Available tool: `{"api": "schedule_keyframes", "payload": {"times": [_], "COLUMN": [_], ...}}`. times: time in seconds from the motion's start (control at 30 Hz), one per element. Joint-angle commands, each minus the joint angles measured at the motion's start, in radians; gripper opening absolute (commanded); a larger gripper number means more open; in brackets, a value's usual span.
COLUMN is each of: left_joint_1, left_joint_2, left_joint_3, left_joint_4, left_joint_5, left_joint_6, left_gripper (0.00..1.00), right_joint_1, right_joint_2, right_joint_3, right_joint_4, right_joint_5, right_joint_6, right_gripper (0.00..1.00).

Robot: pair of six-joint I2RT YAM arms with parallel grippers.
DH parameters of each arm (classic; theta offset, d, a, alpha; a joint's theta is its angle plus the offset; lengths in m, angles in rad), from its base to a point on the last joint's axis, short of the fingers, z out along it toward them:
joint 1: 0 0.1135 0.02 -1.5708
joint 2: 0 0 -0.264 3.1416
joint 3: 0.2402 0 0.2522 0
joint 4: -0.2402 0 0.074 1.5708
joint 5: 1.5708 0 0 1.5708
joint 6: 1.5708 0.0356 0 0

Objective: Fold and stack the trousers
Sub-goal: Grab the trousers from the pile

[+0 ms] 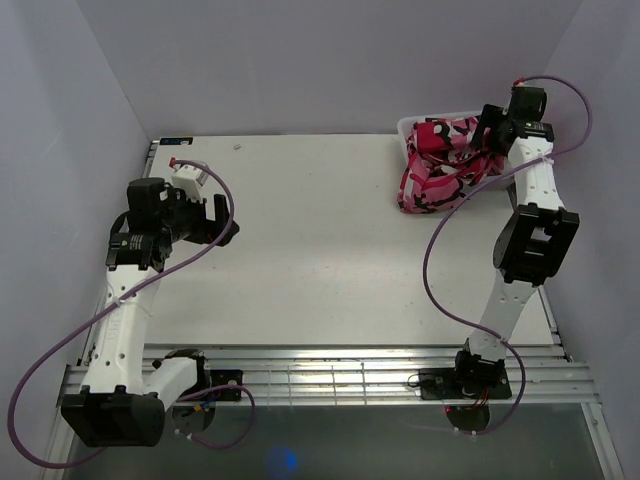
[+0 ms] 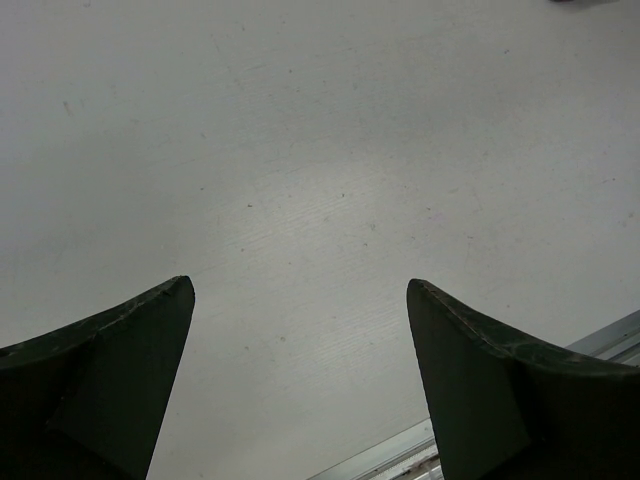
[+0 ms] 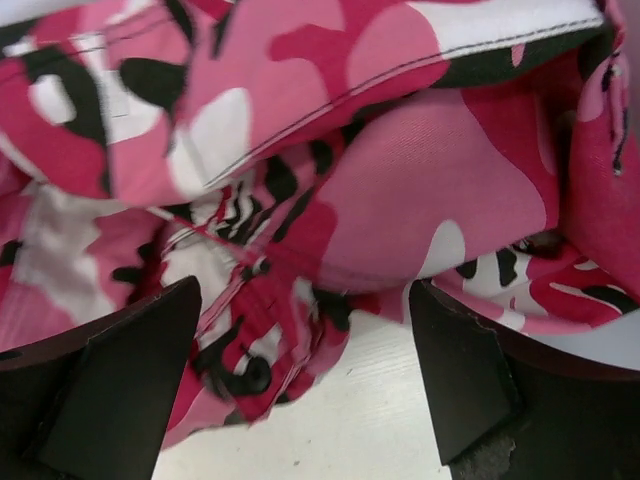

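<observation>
The trousers (image 1: 440, 160) are a crumpled heap of pink, red, white and black camouflage cloth at the table's far right, spilling out of a white bin (image 1: 405, 126). My right gripper (image 1: 487, 128) hovers over the heap, jaws open; in the right wrist view the cloth (image 3: 330, 150) fills the frame between and beyond the open fingers (image 3: 120, 380), with nothing gripped. My left gripper (image 1: 222, 225) is open and empty over the bare table at the left; the left wrist view shows only the white tabletop (image 2: 320, 180) between its fingers (image 2: 130, 350).
White walls close the table in at the back and both sides. A metal rail (image 1: 360, 375) runs along the near edge between the arm bases. Purple cables (image 1: 440, 250) loop beside each arm.
</observation>
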Motion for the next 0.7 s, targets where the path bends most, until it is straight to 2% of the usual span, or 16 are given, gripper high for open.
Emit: {"api": "schedule_keyframes", "payload": {"times": [0.0,0.13,0.27,0.4,0.57,0.67], "left_joint_1": [0.000,0.000,0.000,0.000,0.000,0.000], "left_joint_2": [-0.011,0.001,0.004,0.015,0.043,0.053], "left_joint_3": [-0.027,-0.038,-0.055,-0.087,-0.101,-0.105], "left_joint_4": [0.054,0.064,0.064,0.067,0.086,0.092], "left_joint_5": [0.000,-0.017,0.006,0.023,0.035,0.035], "left_joint_6": [-0.018,-0.008,0.014,0.025,0.019,0.009], "left_gripper": [0.98,0.98,0.98,0.98,0.98,0.98], "right_joint_1": [-0.025,-0.031,-0.031,-0.036,-0.066,-0.066], "right_joint_2": [0.083,0.218,0.326,0.318,0.231,0.264], "right_joint_3": [0.081,0.200,0.311,0.255,0.017,0.004], "right_joint_4": [0.029,0.032,0.071,0.205,0.595,0.642], "right_joint_5": [0.091,0.087,0.003,-0.094,-0.298,-0.382], "right_joint_6": [0.113,0.133,0.130,0.142,0.207,0.238], "right_gripper": [0.90,0.90,0.90,0.90,0.90,0.90]}}
